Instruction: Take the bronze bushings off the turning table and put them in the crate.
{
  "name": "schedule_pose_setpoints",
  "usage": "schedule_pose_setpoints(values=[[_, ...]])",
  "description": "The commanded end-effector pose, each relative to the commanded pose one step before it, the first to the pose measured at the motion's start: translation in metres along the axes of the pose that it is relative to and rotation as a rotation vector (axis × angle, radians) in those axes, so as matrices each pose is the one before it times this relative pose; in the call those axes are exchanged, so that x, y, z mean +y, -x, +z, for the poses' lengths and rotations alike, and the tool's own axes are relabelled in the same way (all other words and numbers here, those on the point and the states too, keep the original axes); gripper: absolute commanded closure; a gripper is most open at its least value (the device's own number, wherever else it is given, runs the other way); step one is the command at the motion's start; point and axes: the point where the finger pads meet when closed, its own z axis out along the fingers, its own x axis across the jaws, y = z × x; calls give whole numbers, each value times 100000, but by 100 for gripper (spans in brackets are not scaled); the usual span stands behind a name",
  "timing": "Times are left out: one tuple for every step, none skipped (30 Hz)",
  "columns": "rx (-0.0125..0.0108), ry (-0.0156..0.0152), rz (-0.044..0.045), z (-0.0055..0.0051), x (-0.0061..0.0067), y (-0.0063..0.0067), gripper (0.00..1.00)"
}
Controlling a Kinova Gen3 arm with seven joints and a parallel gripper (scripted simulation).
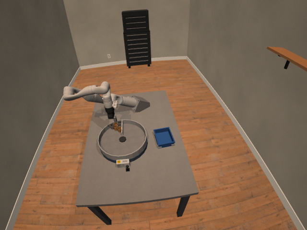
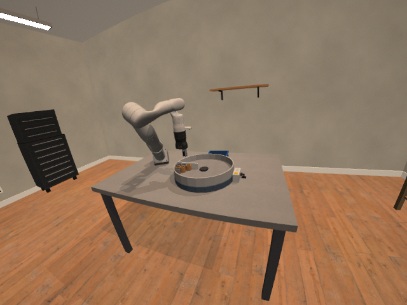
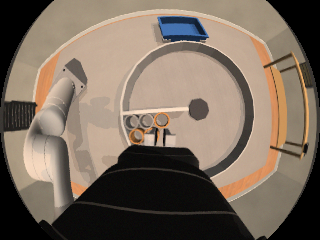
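Observation:
The turning table (image 1: 122, 141) is a round grey tray with a low rim and a dark hub (image 1: 122, 139). Bronze bushings (image 1: 117, 128) and steel bushings (image 1: 111, 126) stand bunched at its far left edge against a white divider bar (image 1: 123, 127). In the wrist view two steel rings (image 3: 140, 120) sit next to one bronze ring (image 3: 162, 120), with another bronze ring (image 3: 138, 136) nearer. My gripper (image 1: 115, 120) hangs straight down a little above this bunch, touching none. Its fingers stand narrowly apart and hold nothing. The blue crate (image 1: 163, 137) sits to the right of the turning table.
A small control box with a yellow label (image 1: 122, 161) sits at the turning table's near edge. My arm's base (image 1: 138, 104) is bolted at the table's far side. A black drawer cabinet (image 1: 136, 38) stands by the back wall and a wooden shelf (image 1: 287, 58) hangs on the right wall.

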Motion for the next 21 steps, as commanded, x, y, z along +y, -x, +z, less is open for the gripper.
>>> schedule_pose_setpoints(values=[[52, -43, -26, -27, -26, -8, 66], [0, 0, 0, 0, 0, 0, 66], [0, 0, 0, 0, 0, 0, 66], [0, 0, 0, 0, 0, 0, 66], [0, -4, 4764, 103, -40, -25, 66], [0, 0, 4760, 103, -41, -23, 66], [0, 0, 4760, 103, -42, -21, 66], [0, 0, 4760, 103, -43, -19, 66], [0, 0, 4760, 103, -44, -17, 66], [0, 0, 0, 0, 0, 0, 66], [0, 0, 0, 0, 0, 0, 66], [0, 0, 0, 0, 0, 0, 66], [0, 0, 0, 0, 0, 0, 66], [0, 0, 0, 0, 0, 0, 66], [0, 0, 0, 0, 0, 0, 66], [0, 0, 0, 0, 0, 0, 66], [0, 0, 0, 0, 0, 0, 66], [0, 0, 0, 0, 0, 0, 66], [0, 0, 0, 0, 0, 0, 66], [0, 0, 0, 0, 0, 0, 66], [0, 0, 0, 0, 0, 0, 66]])
